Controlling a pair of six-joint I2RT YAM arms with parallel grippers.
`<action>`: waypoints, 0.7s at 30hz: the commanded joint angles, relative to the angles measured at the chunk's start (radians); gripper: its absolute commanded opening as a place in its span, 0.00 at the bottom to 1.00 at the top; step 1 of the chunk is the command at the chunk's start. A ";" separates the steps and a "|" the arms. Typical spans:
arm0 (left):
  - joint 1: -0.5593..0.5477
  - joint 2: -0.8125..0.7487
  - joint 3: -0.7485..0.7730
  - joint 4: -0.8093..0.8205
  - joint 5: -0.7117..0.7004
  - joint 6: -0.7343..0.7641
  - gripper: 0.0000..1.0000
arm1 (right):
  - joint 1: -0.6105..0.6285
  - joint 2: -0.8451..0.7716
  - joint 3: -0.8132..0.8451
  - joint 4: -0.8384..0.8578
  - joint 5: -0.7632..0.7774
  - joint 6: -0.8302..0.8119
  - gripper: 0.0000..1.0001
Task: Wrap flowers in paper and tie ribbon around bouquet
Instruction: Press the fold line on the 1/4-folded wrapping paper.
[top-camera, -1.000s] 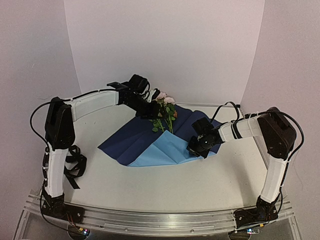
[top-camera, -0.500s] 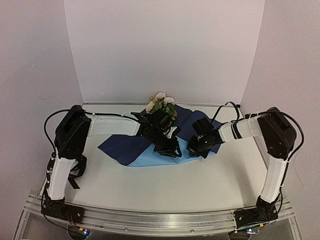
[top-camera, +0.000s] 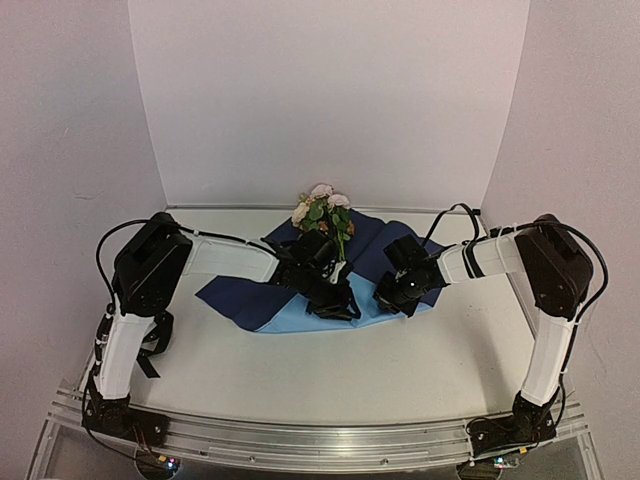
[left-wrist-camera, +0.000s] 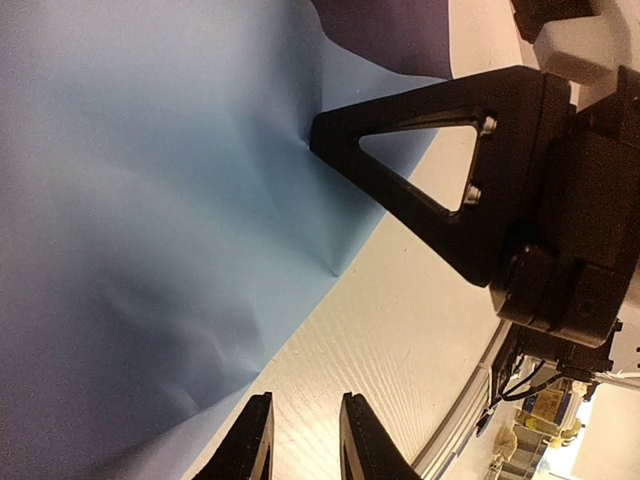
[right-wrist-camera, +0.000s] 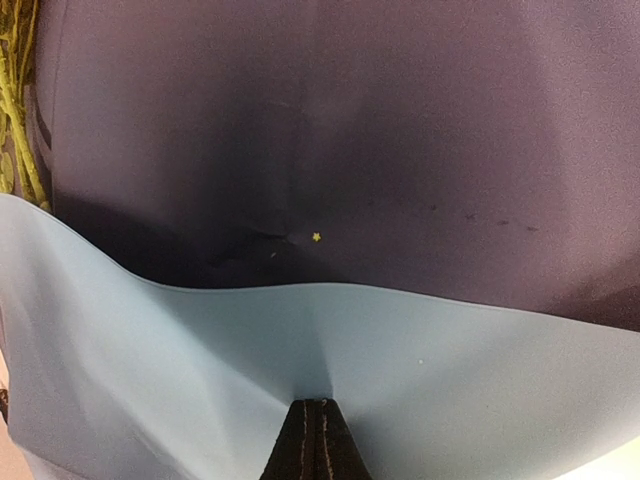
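Note:
The paper (top-camera: 250, 290) lies navy face up with a light blue flap (top-camera: 310, 305) folded over at its near side. The flowers (top-camera: 322, 205) rest on its far part, and their green stems (right-wrist-camera: 15, 110) show at the edge of the right wrist view. My right gripper (top-camera: 390, 297) is shut, its tips (right-wrist-camera: 315, 405) pressed on the light blue flap, which puckers there. My left gripper (top-camera: 343, 308) is open with a narrow gap. It hovers over bare table (left-wrist-camera: 305, 400) just off the flap's edge with nothing between its fingers. The black ribbon (top-camera: 155, 325) lies by the left arm's base.
White walls close in the back and both sides. An aluminium rail (top-camera: 320, 435) runs along the near table edge. The right gripper's black finger (left-wrist-camera: 440, 170) stands close in front of my left gripper. Cables trail from the right arm (top-camera: 455, 215).
The left arm has swung from the flowers at the back down to the paper's near edge, and its jaws have narrowed. The flowers now lie on the paper. The right gripper has not moved.

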 joint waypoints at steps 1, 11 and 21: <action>-0.004 -0.002 -0.020 0.049 0.026 -0.022 0.24 | 0.003 0.066 -0.048 -0.061 0.018 0.007 0.00; -0.004 0.027 -0.039 0.013 0.000 0.000 0.23 | 0.003 0.074 -0.057 -0.048 0.008 0.016 0.00; -0.002 0.042 -0.054 -0.013 -0.028 0.017 0.22 | 0.000 0.066 -0.077 -0.042 0.006 0.022 0.00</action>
